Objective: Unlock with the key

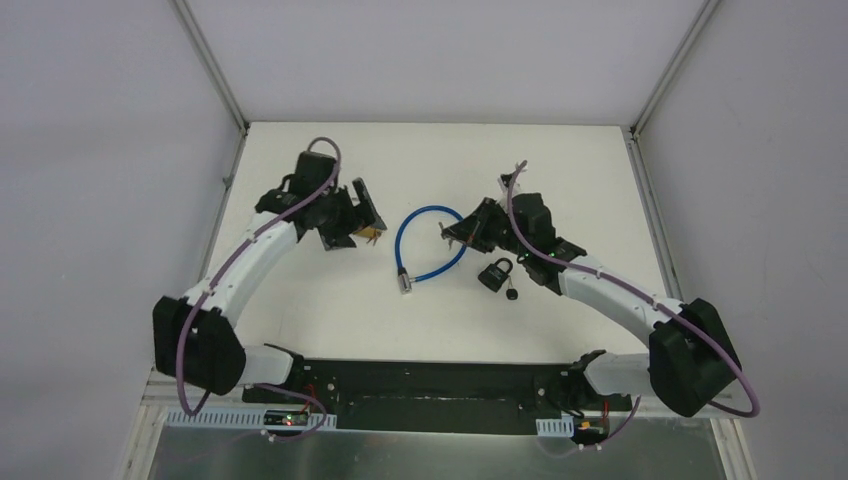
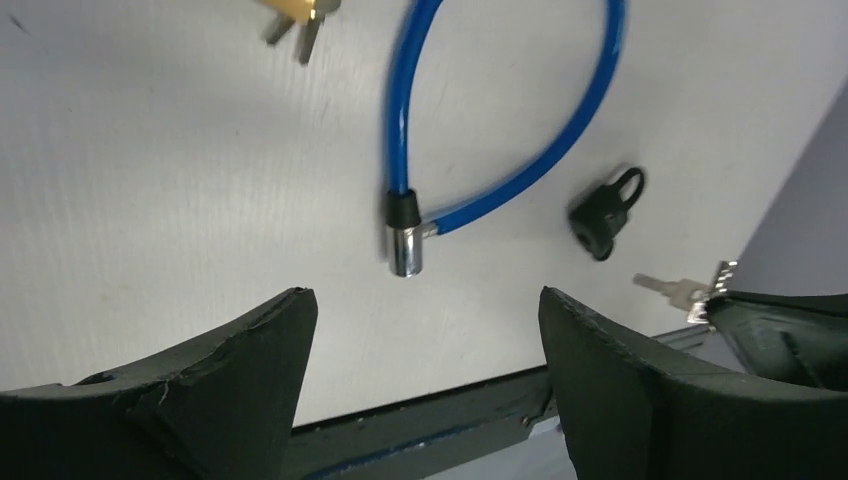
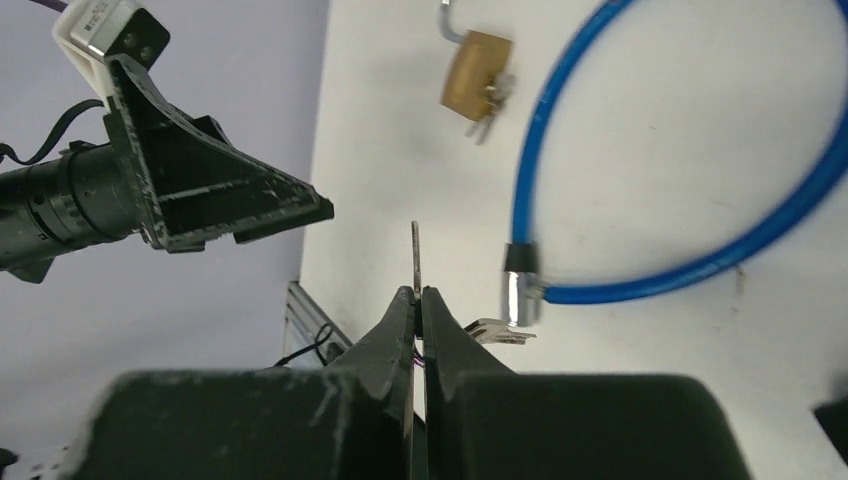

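Note:
A brass padlock [image 1: 372, 234] with keys hanging from it lies on the white table beside my left gripper [image 1: 360, 214]. It also shows in the right wrist view [image 3: 475, 73]. The left gripper [image 2: 425, 305] is open and empty above the table. My right gripper [image 1: 455, 232] is shut on a silver key [image 3: 416, 255], seen edge on, with a second key [image 3: 500, 330] dangling beside it. The held keys [image 2: 685, 291] also show in the left wrist view. A black padlock [image 1: 495, 272] lies just under the right arm, to the gripper's right.
A blue cable lock [image 1: 430, 245] loops between the grippers, its metal end [image 2: 405, 250] pointing to the near edge. A small black piece [image 1: 513, 295] lies by the black padlock [image 2: 605, 210]. Grey walls bound the table.

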Robot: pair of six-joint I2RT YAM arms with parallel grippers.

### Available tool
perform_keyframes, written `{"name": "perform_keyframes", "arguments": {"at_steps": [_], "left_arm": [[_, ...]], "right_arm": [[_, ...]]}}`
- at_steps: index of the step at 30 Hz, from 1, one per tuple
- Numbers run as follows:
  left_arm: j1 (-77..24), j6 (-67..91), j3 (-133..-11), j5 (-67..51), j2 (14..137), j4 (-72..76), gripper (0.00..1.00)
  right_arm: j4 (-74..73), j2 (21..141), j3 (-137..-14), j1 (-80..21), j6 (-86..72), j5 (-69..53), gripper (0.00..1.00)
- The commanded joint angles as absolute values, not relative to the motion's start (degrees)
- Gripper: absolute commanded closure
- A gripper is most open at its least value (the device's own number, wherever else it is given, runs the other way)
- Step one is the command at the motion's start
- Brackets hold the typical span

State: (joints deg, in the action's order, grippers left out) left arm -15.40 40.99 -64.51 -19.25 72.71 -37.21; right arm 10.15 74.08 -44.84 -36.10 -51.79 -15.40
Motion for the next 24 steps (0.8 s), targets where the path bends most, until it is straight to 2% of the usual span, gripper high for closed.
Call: {"name": "perform_keyframes", "arguments": {"at_steps": [1,13,19,20,24], "left_arm": [[-22.1,39.2,-64.5,-15.4,80.3,-40.0,0.18],[-33.1,46.0,-69.7,-9.7,100.3,-39.9,0.30],[-33.9,50.3,-68.9,-3.8,102.4,-39.9,0.40],[-33.9,50.9,-68.9,-3.1,102.7,-40.0,0.42],[-34.2,56.9,-68.2,-1.7,104.0,-39.9,0.60]], "right_arm": [[5.9,70.2,-41.5,-34.7,-49.0,-13.3,1.00],[3.2,68.8,-39.0,-32.9,-48.3,-12.2,1.00],[3.1,69.8,-38.9,-32.5,-48.2,-13.2,1.00],[3.1,70.0,-38.9,-32.4,-48.1,-13.4,1.00],[3.2,71.6,-39.2,-32.1,-47.8,-14.2,1.00]]}}
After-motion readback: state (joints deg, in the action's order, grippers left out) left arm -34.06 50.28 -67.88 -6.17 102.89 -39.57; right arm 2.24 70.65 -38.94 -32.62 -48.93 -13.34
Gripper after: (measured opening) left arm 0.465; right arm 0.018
